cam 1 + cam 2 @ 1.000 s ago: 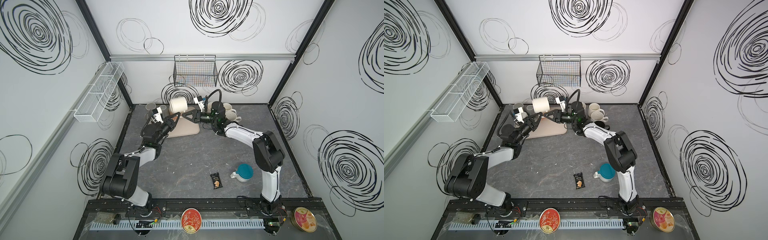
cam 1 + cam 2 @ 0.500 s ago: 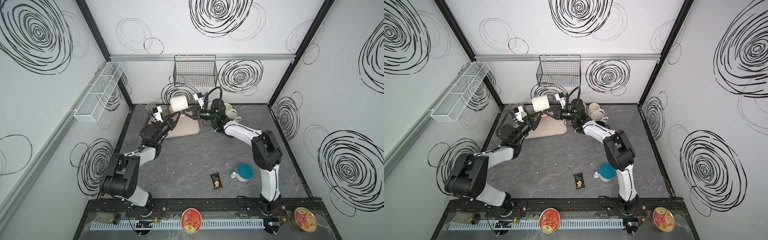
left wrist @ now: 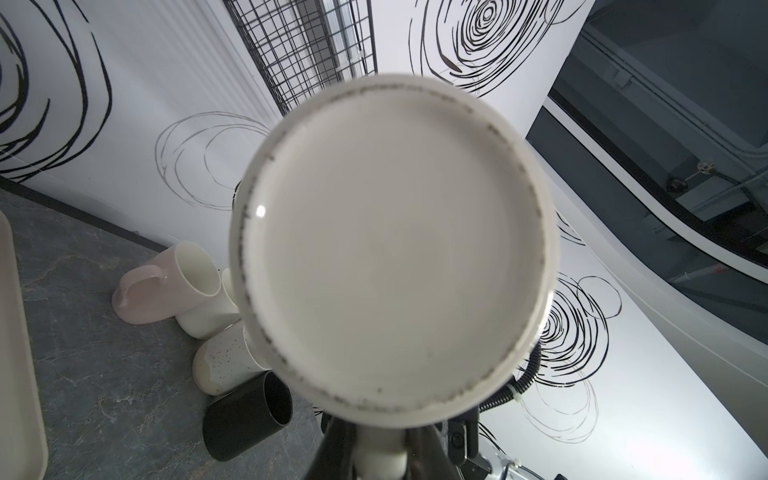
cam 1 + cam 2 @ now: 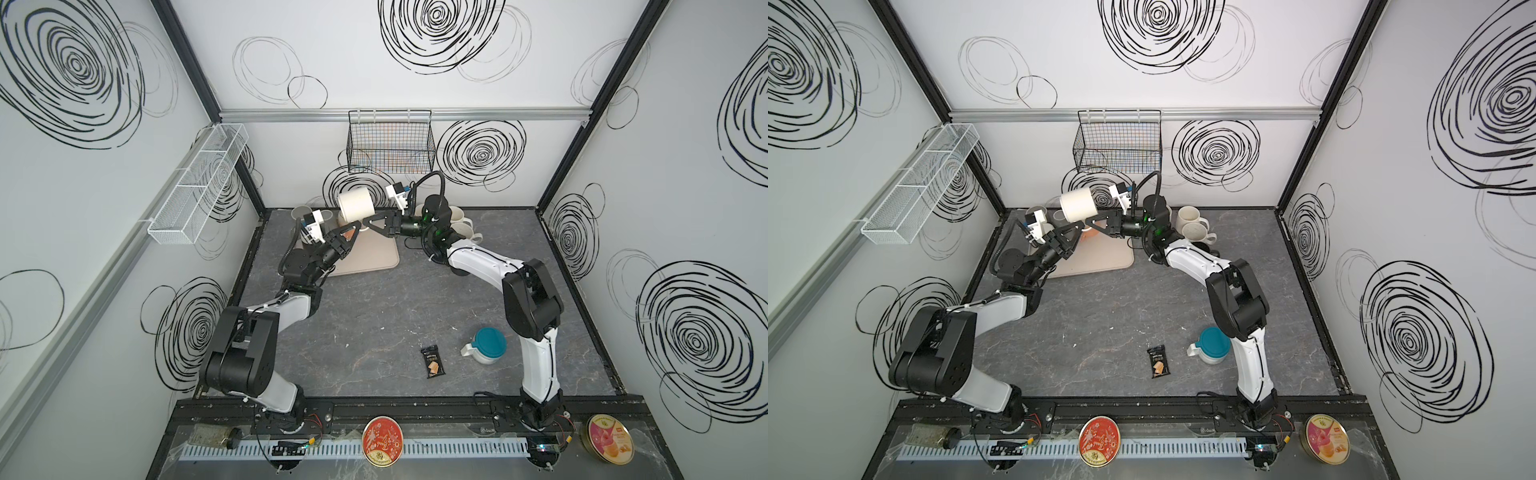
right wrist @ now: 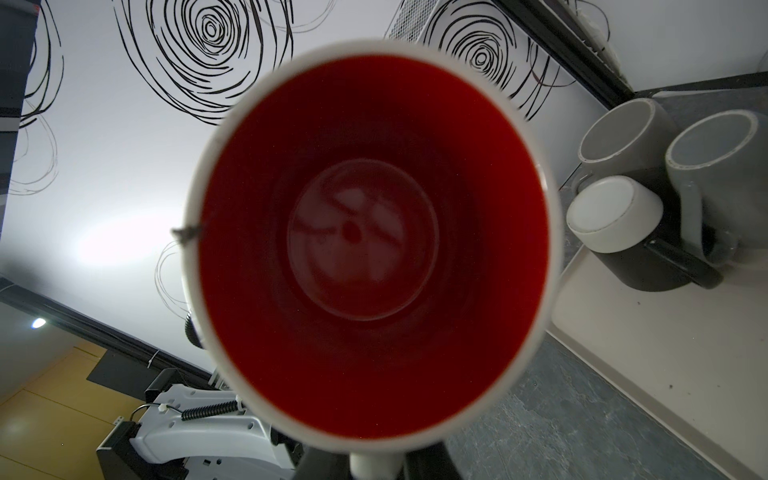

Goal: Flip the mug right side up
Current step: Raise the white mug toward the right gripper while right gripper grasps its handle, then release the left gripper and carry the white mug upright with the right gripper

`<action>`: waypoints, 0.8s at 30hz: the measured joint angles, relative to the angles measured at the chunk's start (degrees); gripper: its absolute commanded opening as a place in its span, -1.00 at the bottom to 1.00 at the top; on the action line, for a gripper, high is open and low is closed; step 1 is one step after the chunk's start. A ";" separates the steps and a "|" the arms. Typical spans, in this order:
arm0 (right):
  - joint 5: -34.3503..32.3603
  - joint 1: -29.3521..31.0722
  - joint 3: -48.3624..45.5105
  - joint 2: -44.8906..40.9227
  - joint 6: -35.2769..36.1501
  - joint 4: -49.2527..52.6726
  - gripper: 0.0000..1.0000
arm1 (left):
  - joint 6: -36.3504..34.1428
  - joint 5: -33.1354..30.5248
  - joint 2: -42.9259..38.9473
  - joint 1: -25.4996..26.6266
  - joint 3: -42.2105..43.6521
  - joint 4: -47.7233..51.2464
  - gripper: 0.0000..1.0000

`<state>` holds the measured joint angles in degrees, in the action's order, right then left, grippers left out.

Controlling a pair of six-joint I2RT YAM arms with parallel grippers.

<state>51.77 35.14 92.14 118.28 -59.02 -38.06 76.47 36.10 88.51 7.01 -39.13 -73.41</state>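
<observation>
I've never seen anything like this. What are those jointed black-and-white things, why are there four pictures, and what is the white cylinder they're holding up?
They are two robot arms mounted at the front of a grey table, each ending in a two-fingered gripper. Two pictures look down on the whole scene from overhead; the other two come from a camera on each arm's wrist. The cylinder is a mug, held in the air on its side near a beige tray. The left gripper and the right gripper both pinch its handle, from opposite ends. So the left wrist camera faces its base and the right wrist camera its red inside. Also on the table: a teal-lidded jug, a snack packet and more mugs at the back.
</observation>
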 measured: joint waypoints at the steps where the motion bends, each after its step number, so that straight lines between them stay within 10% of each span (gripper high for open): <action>1: 0.07 0.00 0.00 0.09 -0.02 -0.13 -1.00 | -0.31 0.15 -0.22 -0.07 0.00 0.48 -1.00; 10: 0.57 0.09 0.50 0.22 -0.24 -0.90 -1.00 | -2.86 0.98 -2.40 -0.39 -0.79 4.83 -1.00; 24: 3.02 0.09 0.44 0.22 0.76 -8.04 -1.00 | -4.66 4.61 -5.53 -0.46 -1.07 4.33 -0.19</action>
<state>54.78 35.22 92.58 118.50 -58.26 -46.11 71.81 40.71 82.98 6.55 -40.21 -69.08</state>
